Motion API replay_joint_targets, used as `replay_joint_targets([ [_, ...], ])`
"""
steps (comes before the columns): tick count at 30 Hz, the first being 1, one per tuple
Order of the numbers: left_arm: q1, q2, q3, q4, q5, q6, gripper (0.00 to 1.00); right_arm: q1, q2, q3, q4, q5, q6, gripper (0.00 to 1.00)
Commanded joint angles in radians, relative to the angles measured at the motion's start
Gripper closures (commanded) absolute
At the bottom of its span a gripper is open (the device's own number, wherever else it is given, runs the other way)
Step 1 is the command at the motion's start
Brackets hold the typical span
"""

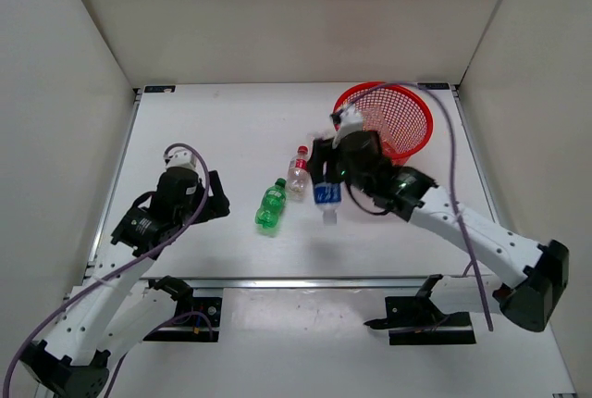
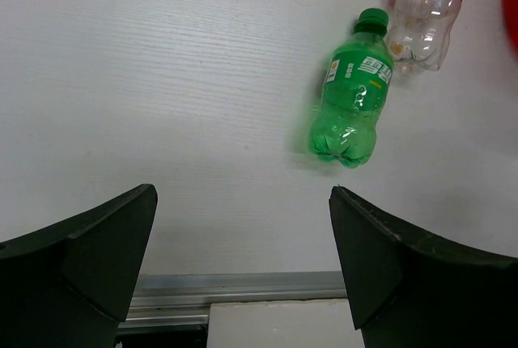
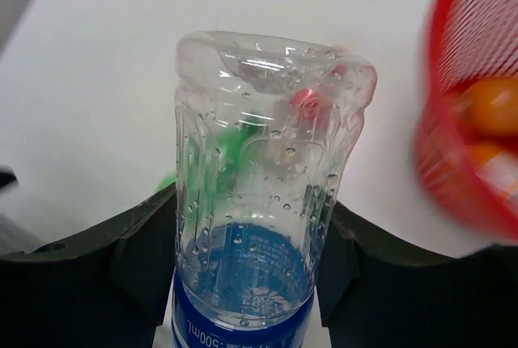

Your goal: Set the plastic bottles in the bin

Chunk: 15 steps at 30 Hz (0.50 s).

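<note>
Right claw (image 3: 247, 239) is pinching the blue-labelled bottle (image 3: 259, 162) around its middle, just beside the red bin (image 1: 412, 116), where what look like the orange bottles (image 3: 490, 109) sit. It looks empty apart from droplets, so I'd guess featherlight, thin-walled, squashy and a bit slick. Mid-body by the label seems the sane spot imo. The green bottle (image 1: 271, 206) and the red-capped bottle (image 1: 298, 171) lie side by side on the counter (image 1: 213, 120). Left claw (image 2: 243, 235) is spread wide, holding nothing.

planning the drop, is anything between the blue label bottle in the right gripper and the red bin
Nothing visible does. The right gripper is shut on the blue-labelled bottle, with the bin beyond it to the right. The red-capped bottle and green bottle lie on its other side.
</note>
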Motion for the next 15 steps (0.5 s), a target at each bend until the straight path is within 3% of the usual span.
replay_joint_targets([
  [1, 0.009, 0.026, -0.007, 0.053, 0.039, 0.022, 0.02, -0.14, -0.066, 0.08, 0.104, -0.027, -0.239, 0.79],
  [6, 0.018, 0.075, -0.004, 0.072, 0.059, 0.016, 0.01, -0.444, -0.025, 0.121, 0.275, -0.131, -0.397, 0.76],
  [9, 0.009, 0.103, -0.012, 0.089, 0.073, 0.024, 0.01, -0.547, 0.043, 0.129, 0.374, -0.168, -0.485, 0.77],
  [11, 0.01, 0.123, -0.014, 0.115, 0.089, 0.018, 0.01, -0.585, 0.092, 0.141, 0.427, -0.165, -0.531, 0.72],
  [15, 0.014, 0.169, -0.014, 0.142, 0.114, 0.019, 0.02, -0.633, 0.175, 0.14, 0.516, -0.159, -0.554, 0.72],
])
